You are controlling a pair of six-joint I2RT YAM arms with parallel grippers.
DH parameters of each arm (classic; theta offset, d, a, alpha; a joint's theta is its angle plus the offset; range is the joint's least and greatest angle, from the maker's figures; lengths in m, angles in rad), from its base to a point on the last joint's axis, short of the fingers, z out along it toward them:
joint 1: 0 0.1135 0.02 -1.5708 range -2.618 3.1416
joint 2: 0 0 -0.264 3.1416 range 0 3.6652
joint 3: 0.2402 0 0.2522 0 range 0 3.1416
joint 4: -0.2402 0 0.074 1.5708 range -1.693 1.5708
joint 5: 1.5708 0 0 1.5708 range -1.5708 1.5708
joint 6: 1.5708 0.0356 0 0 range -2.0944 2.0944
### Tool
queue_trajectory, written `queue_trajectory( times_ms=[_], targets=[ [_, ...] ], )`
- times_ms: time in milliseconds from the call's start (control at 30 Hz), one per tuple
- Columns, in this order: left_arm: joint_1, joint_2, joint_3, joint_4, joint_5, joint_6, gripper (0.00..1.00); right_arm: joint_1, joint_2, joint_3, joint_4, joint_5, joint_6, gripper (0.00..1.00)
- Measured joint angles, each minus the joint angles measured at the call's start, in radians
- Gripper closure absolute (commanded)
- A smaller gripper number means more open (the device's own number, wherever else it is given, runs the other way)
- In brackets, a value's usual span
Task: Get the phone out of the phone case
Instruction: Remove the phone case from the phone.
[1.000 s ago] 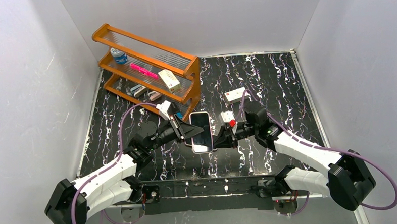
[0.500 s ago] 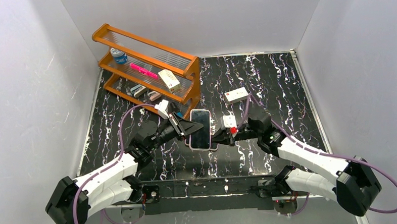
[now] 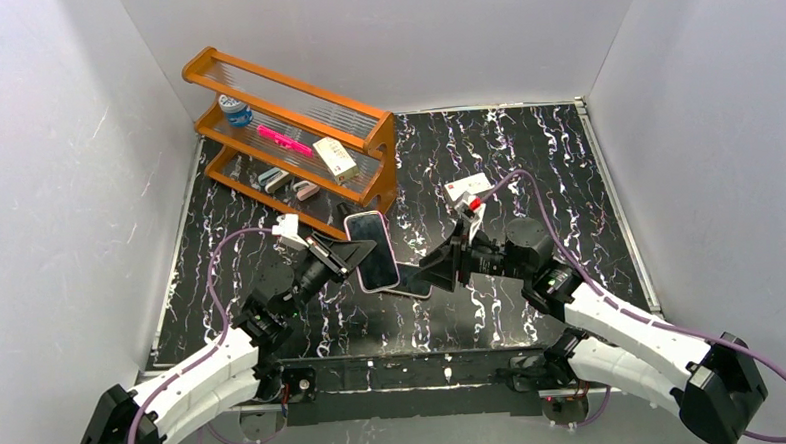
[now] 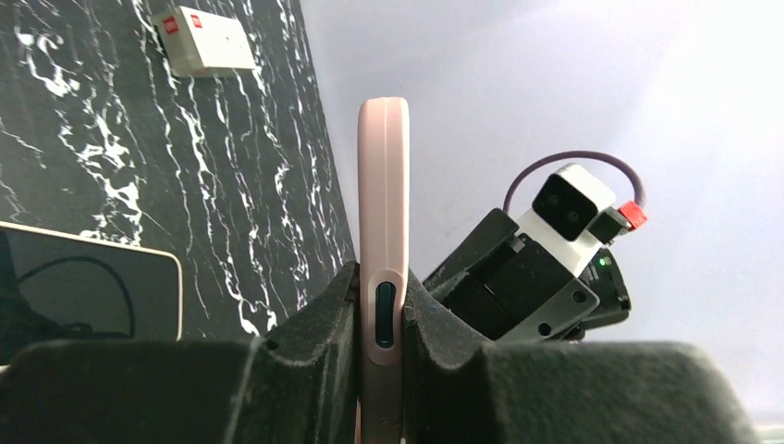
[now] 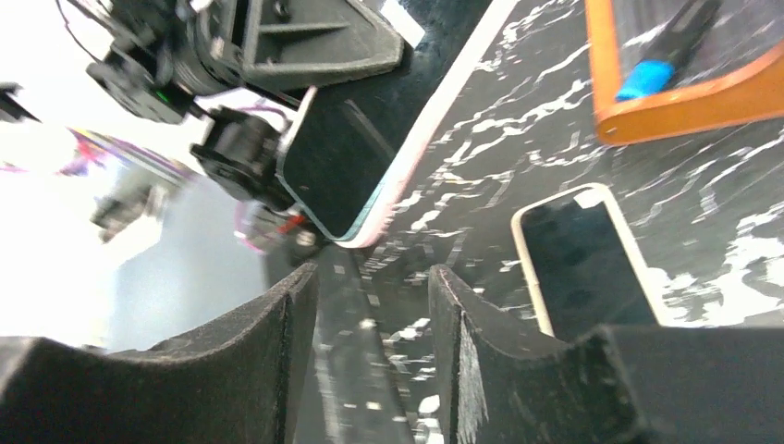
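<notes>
- A second phone in the top view lies flat on the marbled table (image 3: 537, 166), half hidden under the pink phone case (image 3: 376, 268). The left gripper (image 3: 360, 251) holds the case tilted above it.
- The right gripper (image 3: 439, 270) sits just right of the phone. An orange shelf (image 3: 295, 136) and a white box (image 3: 468, 187) stand farther back.
- The left wrist view adds what the overhead cannot show. The case (image 4: 384, 203) is edge-on and upright, pinched between both fingers (image 4: 314, 342), with a button cutout showing on its side.
- In that view the second phone (image 4: 92, 291) rests screen-up on the table at the left, apart from the case. The white box (image 4: 203, 42) lies beyond it.
- The right wrist view shows the right gripper (image 5: 374, 287) with its jaws spread and nothing between them.
- The cream-rimmed phone (image 5: 592, 264) lies ahead of it on the table. The case (image 5: 347, 157) hangs above, the phone's dark screen showing in it, and the shelf (image 5: 684, 92) is at the top right.
- Half a second ago both grippers met at the cased phone near the middle. Since then the left arm has drawn the case back and to the left, the right gripper has let go, and the phone has stayed in the case.
</notes>
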Motion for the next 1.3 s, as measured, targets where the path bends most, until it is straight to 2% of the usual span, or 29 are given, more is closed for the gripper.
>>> queue_trajectory(
  times_ms=[233,433,833,1300],
  targets=[
    [0.000,-0.015,-0.010,0.003,-0.063,-0.008,1.00,0.013,0.023,-0.053,0.101,0.014,0.512,0.49],
    [0.000,-0.012,-0.013,0.024,-0.069,-0.016,1.00,0.060,0.035,-0.071,0.135,0.079,0.731,0.52],
    [0.000,-0.011,-0.026,0.050,-0.068,-0.040,1.00,0.140,0.151,-0.066,0.206,0.146,0.853,0.58],
    [0.004,-0.011,-0.043,0.072,-0.068,-0.048,1.00,0.152,0.147,-0.037,0.225,0.164,0.863,0.58]
  ],
)
